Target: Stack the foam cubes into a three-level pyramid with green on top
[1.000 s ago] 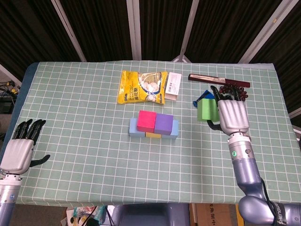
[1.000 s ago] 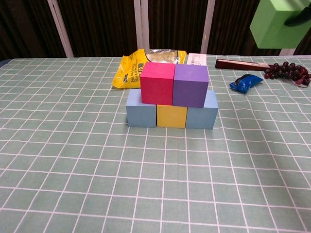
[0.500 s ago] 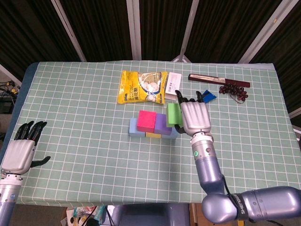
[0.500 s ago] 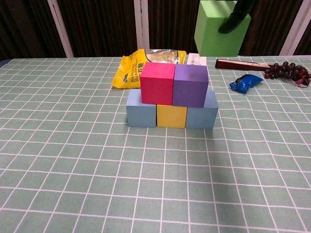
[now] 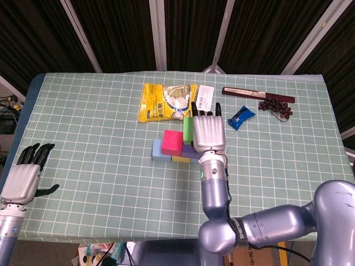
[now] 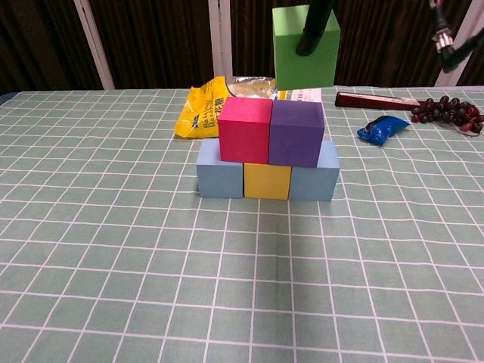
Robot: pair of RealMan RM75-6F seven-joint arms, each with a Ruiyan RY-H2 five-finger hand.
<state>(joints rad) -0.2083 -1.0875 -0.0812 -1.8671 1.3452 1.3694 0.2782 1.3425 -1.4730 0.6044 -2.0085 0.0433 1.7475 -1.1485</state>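
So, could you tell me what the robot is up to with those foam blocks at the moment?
It is building a pyramid. Two levels stand: a blue, yellow and blue row, with the pink cube and purple cube on top. The right hand holds the green cube in the air above the purple one, not yet set down. The left hand rests open at the table's near left edge, holding nothing.

green cube (image 6: pixel 305 49), pink cube (image 6: pixel 244 130), purple cube (image 6: pixel 296 133), yellow cube (image 6: pixel 267 181), green white-gridded tablecloth (image 6: pixel 113 249)
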